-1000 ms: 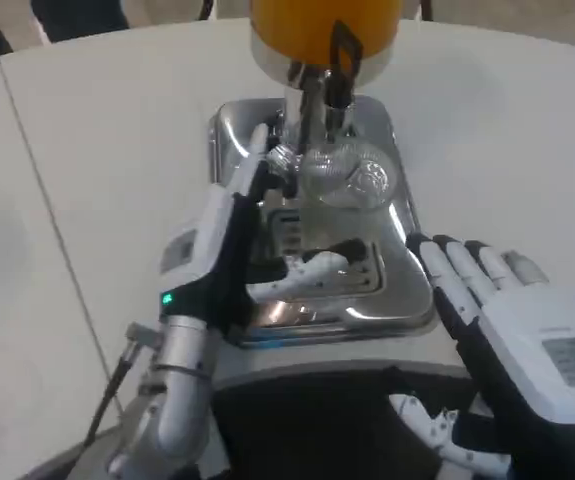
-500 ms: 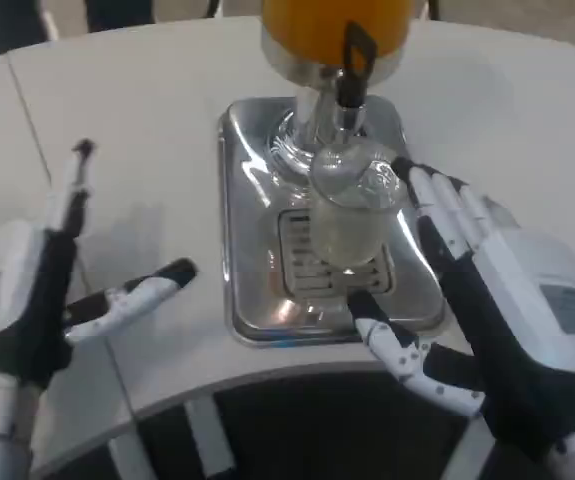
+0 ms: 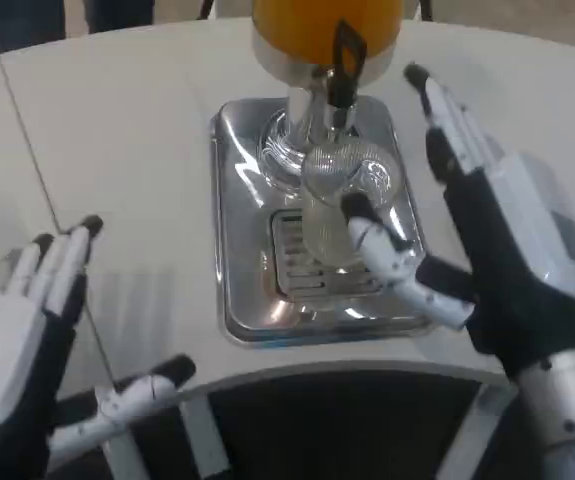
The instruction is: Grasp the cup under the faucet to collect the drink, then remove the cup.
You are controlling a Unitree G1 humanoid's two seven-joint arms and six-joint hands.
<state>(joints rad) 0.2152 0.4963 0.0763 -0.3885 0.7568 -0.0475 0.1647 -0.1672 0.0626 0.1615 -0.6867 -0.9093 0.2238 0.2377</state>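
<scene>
We see clear glass cup [image 3: 345, 205] under black faucet [image 3: 344, 62]; right robot hand [image 3: 487, 240] spread beside it, thumb not touching; left robot hand [image 3: 27, 350] spread, empty.

A white table [image 3: 137, 130] with a seam line on its left; light floor beyond.

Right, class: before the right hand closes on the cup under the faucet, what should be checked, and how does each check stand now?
1. Cup upright on the drip tray: ok.
2. Cup below the faucet: ok.
3. Right hand open with the cup between thumb and fingers: not ok; its thumb is above the cup, its fingers are spread to the cup's right.
4. Grip closed: not ok.
5. Left hand off the tray: ok, open over the table.
6. Drink level in the cup: cannot tell.
</scene>
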